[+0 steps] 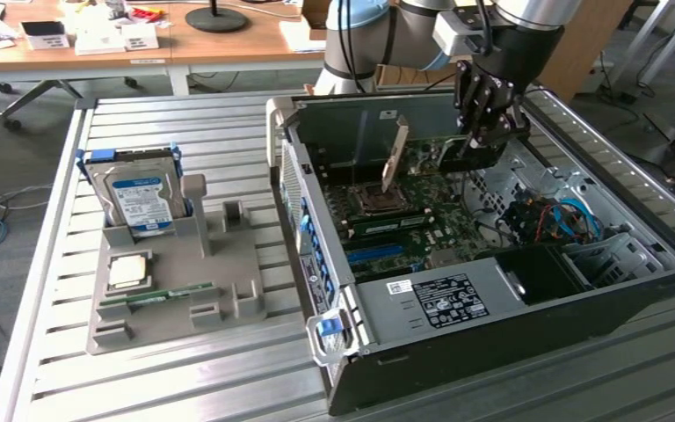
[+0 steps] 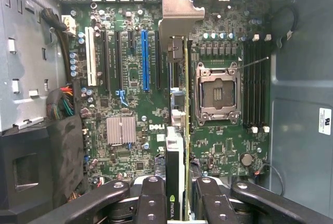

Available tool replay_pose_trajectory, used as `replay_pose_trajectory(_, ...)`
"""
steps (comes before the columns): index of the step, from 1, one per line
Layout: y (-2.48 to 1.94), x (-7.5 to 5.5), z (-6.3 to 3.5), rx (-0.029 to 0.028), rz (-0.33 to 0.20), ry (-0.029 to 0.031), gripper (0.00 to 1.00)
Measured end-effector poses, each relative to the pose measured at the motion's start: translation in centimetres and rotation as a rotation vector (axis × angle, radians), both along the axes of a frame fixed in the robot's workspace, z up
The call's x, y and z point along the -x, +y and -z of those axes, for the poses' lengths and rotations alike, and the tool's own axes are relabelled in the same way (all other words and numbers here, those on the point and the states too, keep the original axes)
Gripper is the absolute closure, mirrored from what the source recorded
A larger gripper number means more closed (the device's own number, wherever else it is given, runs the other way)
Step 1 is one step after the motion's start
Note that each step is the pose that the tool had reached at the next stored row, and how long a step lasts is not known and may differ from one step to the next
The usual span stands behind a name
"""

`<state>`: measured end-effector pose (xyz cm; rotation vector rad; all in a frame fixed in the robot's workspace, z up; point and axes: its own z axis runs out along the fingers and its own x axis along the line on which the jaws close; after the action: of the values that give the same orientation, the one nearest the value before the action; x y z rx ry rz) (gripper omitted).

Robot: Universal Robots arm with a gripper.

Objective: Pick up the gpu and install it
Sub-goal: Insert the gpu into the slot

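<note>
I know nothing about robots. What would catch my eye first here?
An open computer case lies on a slatted table, and the arm reaches down into it. Its gripper holds the gpu edge-on over the motherboard, between the blue slot and the empty processor socket. At the exterior view's left, a grey tray carries a blue-labelled hard drive.

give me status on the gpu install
Gripper shut on gpu. Gpu upright over motherboard inside pc case, beside cpu socket. No cable seen crossing under it.
</note>
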<state>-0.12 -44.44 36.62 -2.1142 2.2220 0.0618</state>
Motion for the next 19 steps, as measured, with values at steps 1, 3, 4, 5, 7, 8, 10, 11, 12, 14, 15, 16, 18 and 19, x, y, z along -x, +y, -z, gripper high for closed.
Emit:
replay_pose_trajectory(1, 0.00, 0.01, 0.00, 0.0000, 0.000, -0.0001, 0.73)
replay_pose_trajectory(3, 0.00, 0.05, 0.00, 0.0000, 0.000, -0.0001, 0.73)
replay_pose_trajectory(4, 0.00, 0.08, 0.00, 0.0000, 0.000, 0.0000, 0.73)
replay_pose_trajectory(5, 0.00, 0.09, 0.00, 0.0000, 0.000, 0.0000, 0.73)
replay_pose_trajectory(7, 0.00, 0.09, 0.00, 0.0000, 0.000, 0.0000, 0.73)
replay_pose_trajectory(8, 0.00, 0.09, 0.00, 0.0000, 0.000, 0.0000, 0.73)
replay_pose_trajectory(10, 0.00, 0.12, 0.00, 0.0000, 0.000, -0.0001, 0.73)
replay_pose_trajectory(11, 0.00, 0.14, 0.00, 0.0000, 0.000, -0.0001, 0.73)
replay_pose_trajectory(12, 0.00, 0.15, 0.00, 0.0000, 0.000, -0.0001, 0.73)
replay_pose_trajectory(14, 0.00, 0.15, 0.00, 0.0000, 0.000, 0.0000, 0.73)
replay_pose_trajectory(15, 0.00, 0.16, 0.00, 0.0001, 0.000, 0.0000, 0.73)
replay_pose_trajectory(16, 0.00, 0.18, 0.00, 0.0002, 0.000, 0.0000, 0.73)
replay_pose_trajectory(18, 0.00, 0.24, 0.01, 0.0001, 0.000, 0.0000, 0.73)
replay_pose_trajectory(19, 0.00, 0.29, 0.01, 0.0001, 0.000, 0.0000, 0.73)
